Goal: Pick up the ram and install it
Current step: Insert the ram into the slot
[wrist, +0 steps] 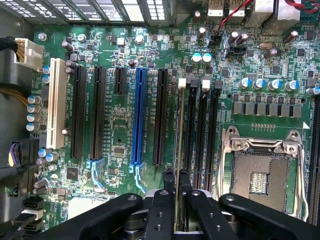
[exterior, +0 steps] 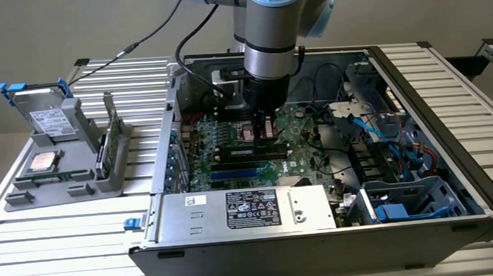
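The pincer [wrist: 176, 176] is clamped on the ram [wrist: 177, 130], and its two fingers [wrist: 161, 200] press the thin stick from both flat sides. In the wrist view the ram shows edge-on, as a narrow line. I think it is held this way so that its long lower edge can meet a slot straight.

The ram stands upright over the motherboard [wrist: 125, 140], in line with the memory slots [wrist: 192, 130], at the one farthest from the processor socket [wrist: 260, 175]. The white latch [wrist: 181, 82] at the far end of that slot seems turned outward, probably to let the stick enter. Whether the ram already sits in the slot or hangs just above it, I cannot tell from this angle.

In the exterior view the arm reaches straight down into the open computer case [exterior: 453, 219]. At the exterior view's left, a grey holder [exterior: 55, 186] on the desk [exterior: 67, 261] keeps the spare parts well apart from the work.
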